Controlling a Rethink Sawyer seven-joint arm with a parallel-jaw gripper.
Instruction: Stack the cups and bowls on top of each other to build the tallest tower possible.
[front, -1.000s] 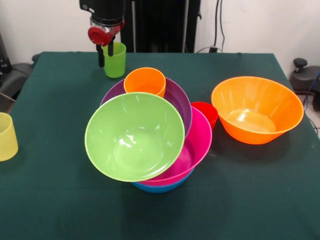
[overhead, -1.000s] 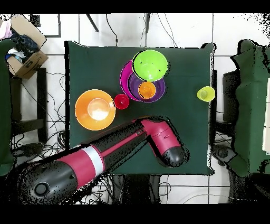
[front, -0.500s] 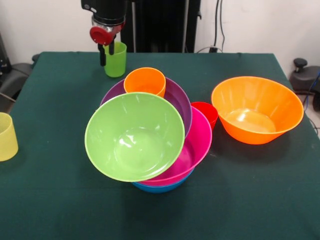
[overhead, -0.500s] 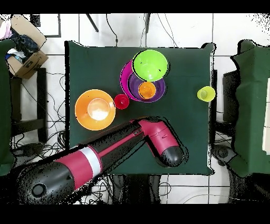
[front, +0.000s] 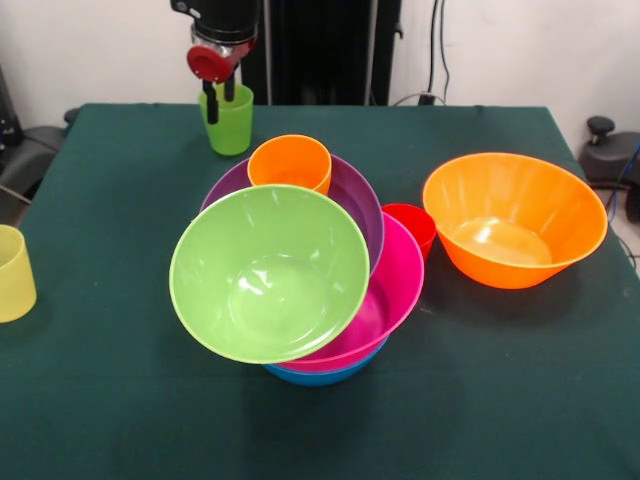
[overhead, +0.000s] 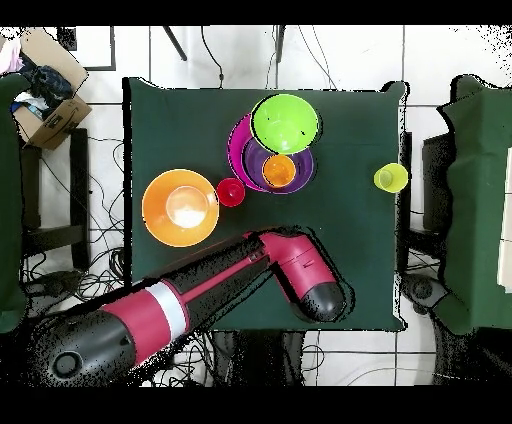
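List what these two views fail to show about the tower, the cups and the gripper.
- Small blue bowl: seen in neither view.
- Large blue bowl: front view shows only a rim sliver under the pink bowl; overhead hides it entirely.
- Green cup: the arm covers it overhead.
- Gripper: the fingertips sit at the green cup's rim; grip unclear in front view, hidden overhead.
- Red cup: its base is behind the pink bowl.

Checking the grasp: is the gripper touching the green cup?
Cannot tell. In the front view the gripper overlaps the green cup's rim, but no contact or gap shows plainly.
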